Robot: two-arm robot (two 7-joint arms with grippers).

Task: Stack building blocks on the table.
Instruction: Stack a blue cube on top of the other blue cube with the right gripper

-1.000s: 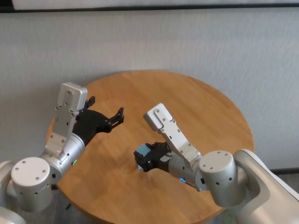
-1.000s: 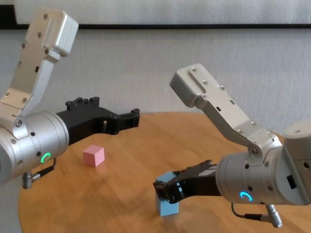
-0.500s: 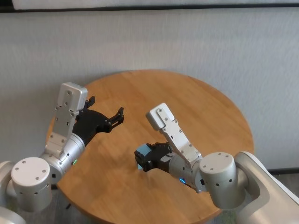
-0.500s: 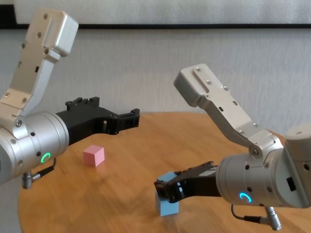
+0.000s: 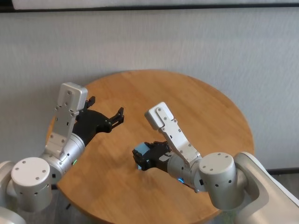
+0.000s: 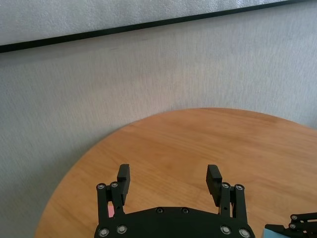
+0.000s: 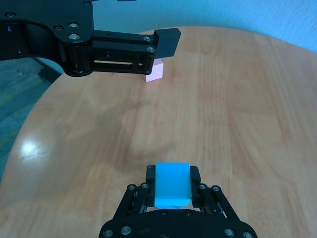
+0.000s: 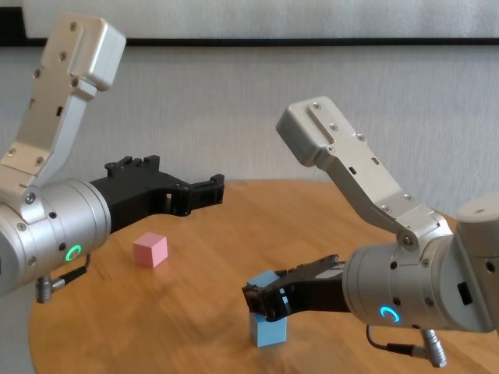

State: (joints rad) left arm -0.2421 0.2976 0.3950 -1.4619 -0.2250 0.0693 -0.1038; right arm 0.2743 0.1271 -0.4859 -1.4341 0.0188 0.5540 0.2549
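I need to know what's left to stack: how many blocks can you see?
3: one blue block held in the right gripper just above another blue block on the table; a pink block sits below the left gripper.

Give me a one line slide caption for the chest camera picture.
Right gripper holds a blue block over a second blue block; open left gripper hovers above the pink block.

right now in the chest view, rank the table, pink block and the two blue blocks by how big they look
1. table
2. Unranked: pink block, upper blue block in the right gripper, lower blue block. All look alike in size; the blue ones sit nearer and are partly hidden.
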